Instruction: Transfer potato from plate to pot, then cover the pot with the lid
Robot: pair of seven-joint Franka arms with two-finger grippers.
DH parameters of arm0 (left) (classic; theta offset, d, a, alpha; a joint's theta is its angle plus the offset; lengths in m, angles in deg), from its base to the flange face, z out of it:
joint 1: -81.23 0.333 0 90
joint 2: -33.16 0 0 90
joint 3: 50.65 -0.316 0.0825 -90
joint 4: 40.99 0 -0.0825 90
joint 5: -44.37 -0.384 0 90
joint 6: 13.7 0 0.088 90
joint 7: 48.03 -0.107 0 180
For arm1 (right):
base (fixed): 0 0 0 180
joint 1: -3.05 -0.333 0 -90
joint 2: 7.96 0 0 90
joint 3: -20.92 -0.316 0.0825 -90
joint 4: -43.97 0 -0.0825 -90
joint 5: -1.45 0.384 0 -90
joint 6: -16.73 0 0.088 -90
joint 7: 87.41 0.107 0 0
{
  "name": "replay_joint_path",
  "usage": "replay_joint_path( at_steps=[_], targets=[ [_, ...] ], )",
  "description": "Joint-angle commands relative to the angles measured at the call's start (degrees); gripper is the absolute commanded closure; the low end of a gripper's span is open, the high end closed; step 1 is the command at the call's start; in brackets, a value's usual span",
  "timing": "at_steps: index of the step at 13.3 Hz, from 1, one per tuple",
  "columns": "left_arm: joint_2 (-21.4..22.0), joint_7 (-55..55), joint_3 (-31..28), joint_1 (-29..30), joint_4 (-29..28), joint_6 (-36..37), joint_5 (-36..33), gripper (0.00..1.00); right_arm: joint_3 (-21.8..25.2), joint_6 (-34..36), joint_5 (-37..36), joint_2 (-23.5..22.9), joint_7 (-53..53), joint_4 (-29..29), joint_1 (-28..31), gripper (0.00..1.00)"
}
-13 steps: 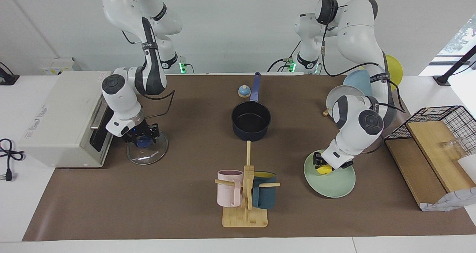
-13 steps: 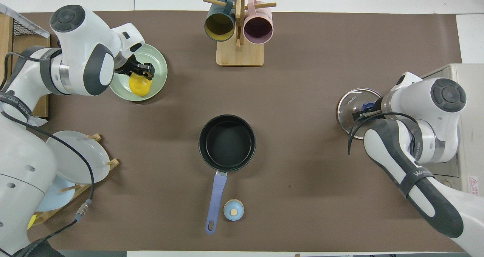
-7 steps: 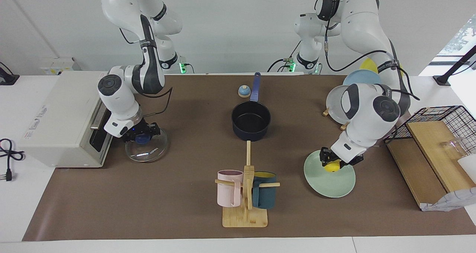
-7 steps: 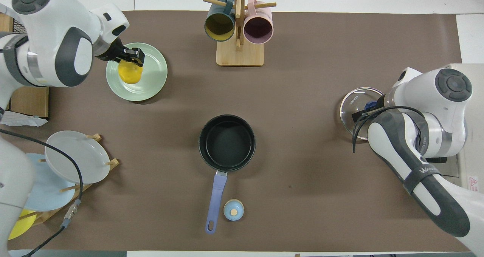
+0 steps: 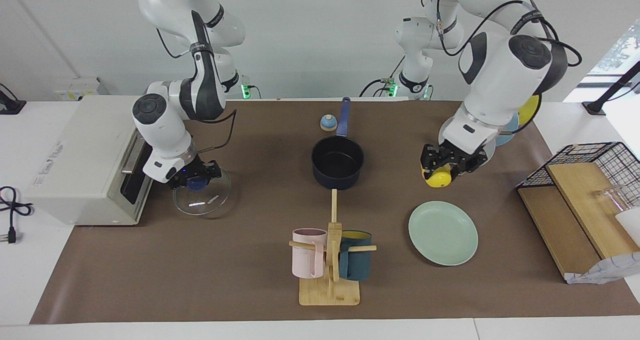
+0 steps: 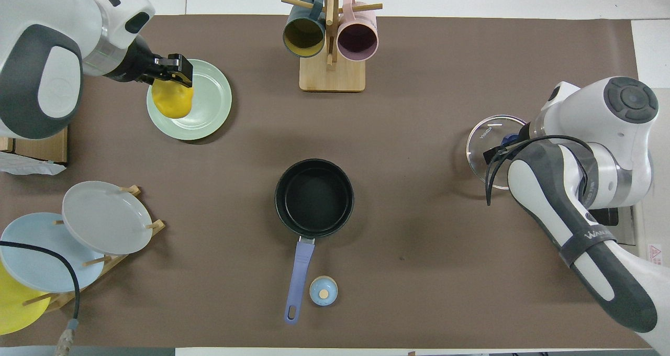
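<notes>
Since a second ago we have lifted the potato, clenched in our left gripper, clear off the plate, the pot lying toward the right arm's end, whose gripper grips the lid knob.

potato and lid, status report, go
Left gripper shut on potato, raised off the plate. Right gripper shut on lid knob. Pot open, nothing in the way.
</notes>
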Motion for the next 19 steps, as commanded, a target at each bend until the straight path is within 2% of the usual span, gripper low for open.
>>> replay_joint_path(
  at_steps=[1,3,6,10,19],
  targets=[
    [2.56,6.20,-0.74,-5.53,-3.15,1.59,0.75,1.00,-3.21,4.84,1.10,-0.20,6.88,4.54,-0.91,1.00],
    [5.45,9.46,-0.74,-9.23,-9.11,-1.38,0.75,1.00,-3.22,6.00,1.10,-0.20,11.20,6.13,-4.24,1.00],
    [8.71,13.42,-0.83,-14.85,-21.31,-12.52,0.75,1.00,-3.31,6.27,1.10,-0.12,17.09,6.84,-7.85,1.00],
    [8.81,16.40,-0.92,-20.66,-33.20,-26.60,0.48,1.00,-3.31,8.11,1.10,-0.20,23.60,9.47,-11.72,1.00],
    [6.44,16.76,-0.92,-22.78,-41.66,-37.52,-1.36,1.00,-3.31,8.64,1.10,-0.20,25.72,10.00,-13.04,1.00]
  ],
)
